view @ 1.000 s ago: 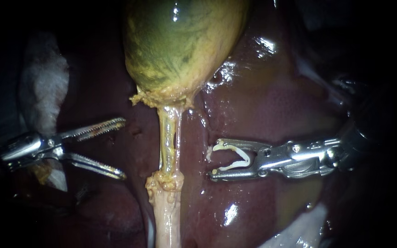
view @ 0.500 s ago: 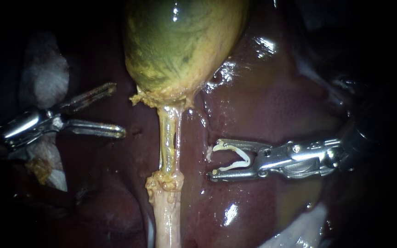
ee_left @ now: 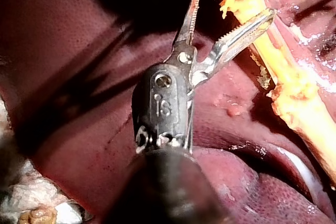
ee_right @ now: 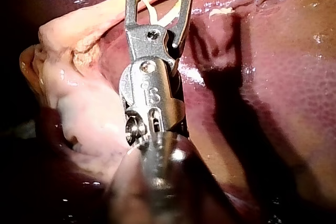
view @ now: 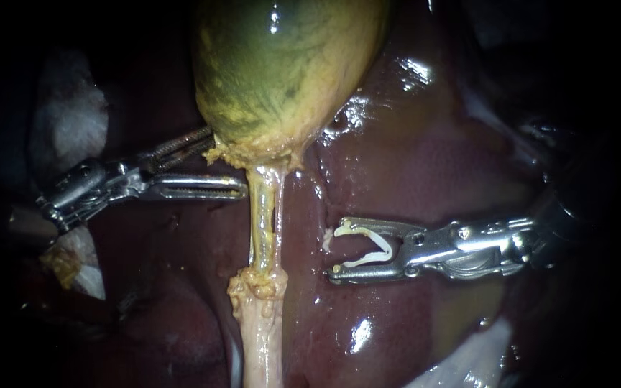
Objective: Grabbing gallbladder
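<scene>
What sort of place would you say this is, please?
Probably a surgical practice bench: a gallbladder and liver lie exposed; the left instrument and right instrument reach toward them, the right carrying a white clip.

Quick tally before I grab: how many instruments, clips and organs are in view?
Instruments: 2 (left instrument, right instrument)
Clips: 1 (white clip in the right instrument's jaws)
Organs: 2 (gallbladder, liver)
Total: 5

Bare liver (view: pixel 454 158) lies free between the tube (view: pixel 264 215) and the clip (view: pixel 364 248); the gallbladder (view: pixel 282 72) blocks above.
</scene>
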